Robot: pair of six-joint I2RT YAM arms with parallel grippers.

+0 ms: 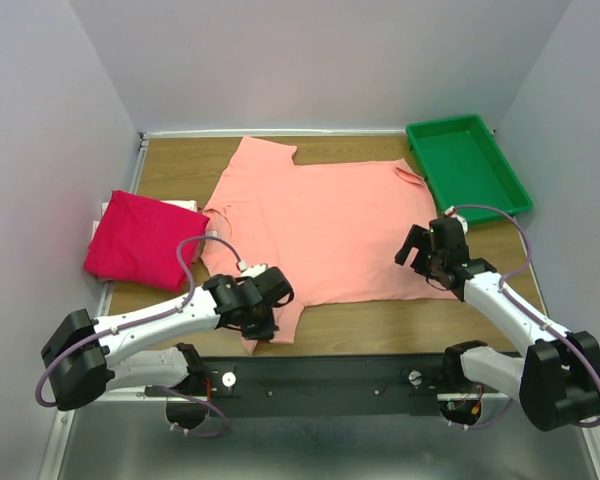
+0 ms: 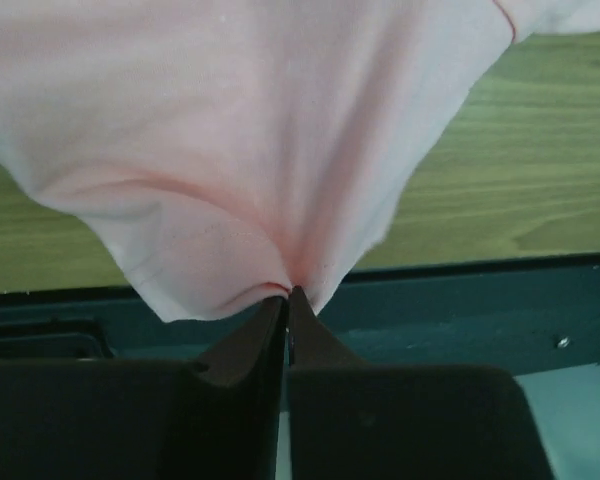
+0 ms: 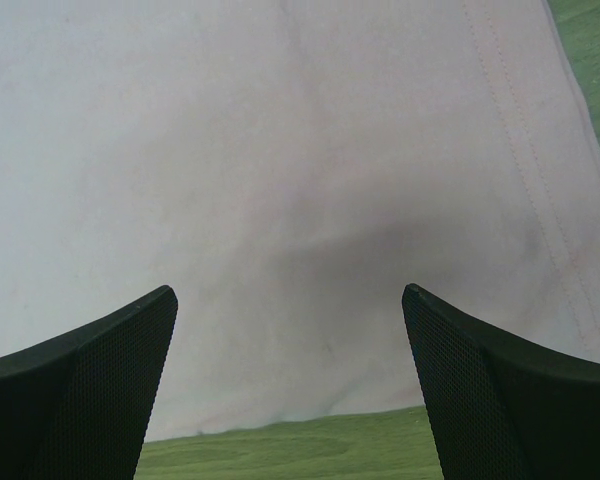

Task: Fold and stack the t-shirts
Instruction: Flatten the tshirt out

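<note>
The salmon t-shirt (image 1: 325, 225) lies spread flat across the middle of the table. The magenta-red t-shirt (image 1: 140, 240) lies folded at the left edge. My left gripper (image 1: 263, 325) is shut on the salmon shirt's near left sleeve; in the left wrist view the cloth (image 2: 250, 150) bunches into the closed gripper (image 2: 288, 293). My right gripper (image 1: 425, 262) is open over the shirt's near right edge; the right wrist view shows the cloth (image 3: 300, 180) between the spread fingers (image 3: 110, 370), nothing gripped.
A green plastic tray (image 1: 467, 165) stands at the back right, beside the shirt's far corner. Bare wood (image 1: 380, 325) shows along the near edge between the arms. White walls close in the back and sides.
</note>
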